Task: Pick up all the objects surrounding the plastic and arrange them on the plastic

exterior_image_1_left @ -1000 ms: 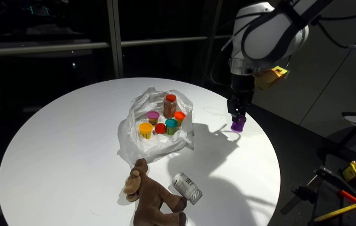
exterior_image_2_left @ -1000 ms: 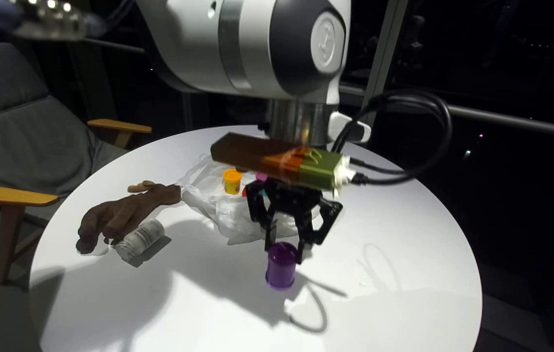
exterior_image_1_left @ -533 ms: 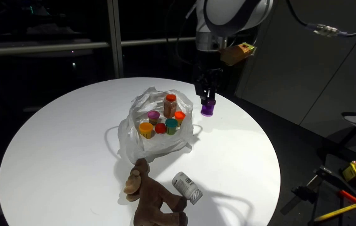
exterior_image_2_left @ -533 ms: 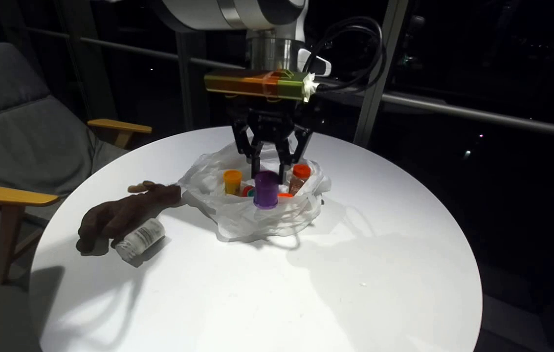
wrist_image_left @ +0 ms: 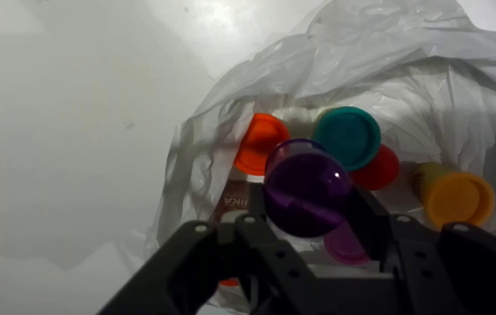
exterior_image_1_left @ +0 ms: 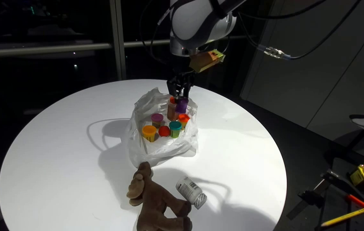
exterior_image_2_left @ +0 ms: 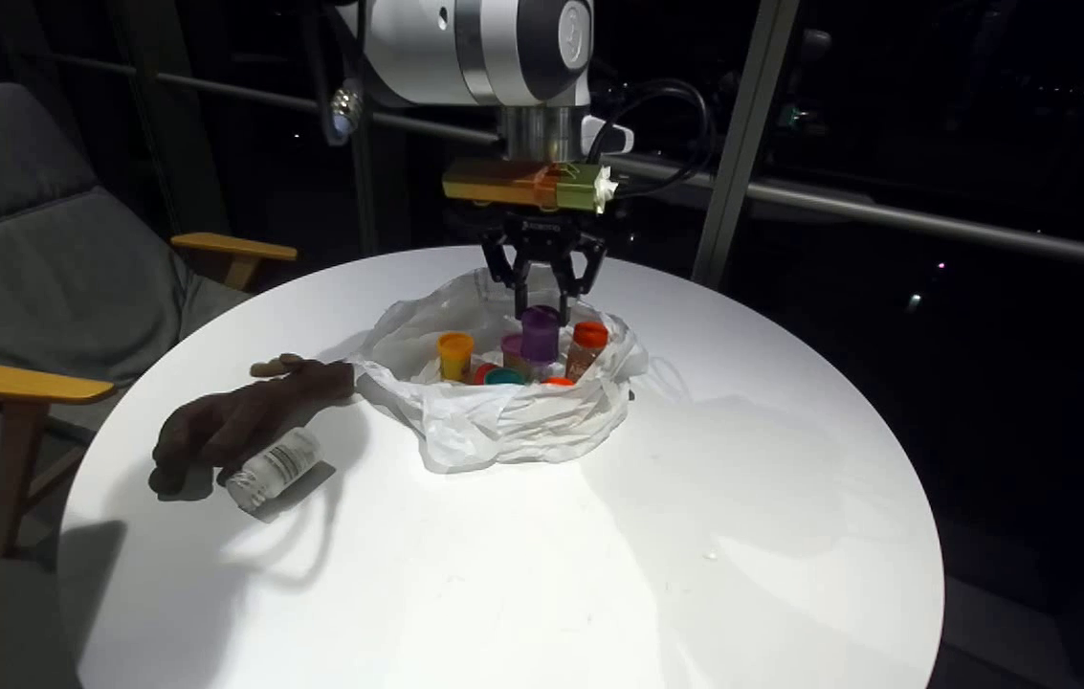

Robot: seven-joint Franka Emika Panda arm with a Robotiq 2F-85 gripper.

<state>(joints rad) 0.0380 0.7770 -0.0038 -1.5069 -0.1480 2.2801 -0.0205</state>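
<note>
gripper [exterior_image_2_left: 542,318]: pointed straight down and pinched the purple cup [exterior_image_1_left: 182,106] near its top, from 9 and 3 o'clock in an exterior view
purple cup: was upright and within the outline of the plastic bag [exterior_image_1_left: 169,149] in both exterior views; whether its base rested on anything could not be told
plastic bag: lay white, crumpled and open on the table [exterior_image_1_left: 56,144], toward 1 o'clock of the table's middle in an exterior view
inside the plastic bag: around its middle in an exterior view, a jar [exterior_image_1_left: 172,113] stood at 1 o'clock, an orange-lidded tub [exterior_image_1_left: 184,118] at 2, a teal-lidded tub [exterior_image_1_left: 175,129] at 3, a yellow tub [exterior_image_1_left: 149,133] at 8 and a pink-lidded tub [exterior_image_1_left: 157,119] at 11, with a red round thing [exterior_image_1_left: 164,131] close to the middle
wrist view: the purple cup covered part of the orange-lidded tub, while the teal-lidded tub sat at its 1 o'clock and the yellow tub at its 3
toy [exterior_image_1_left: 153,197]: brown and plush, it lay at the plastic bag's 6 o'clock in an exterior view, head end by the bag; touching or not could not be told
white bottle [exterior_image_1_left: 190,190]: lay on its side near the toy's legs, at the plastic bag's 5 o'clock in an exterior view, cap also toward 5
chair [exterior_image_2_left: 34,220]: grey, it stood past the table's edge at 10 o'clock in an exterior view
</note>
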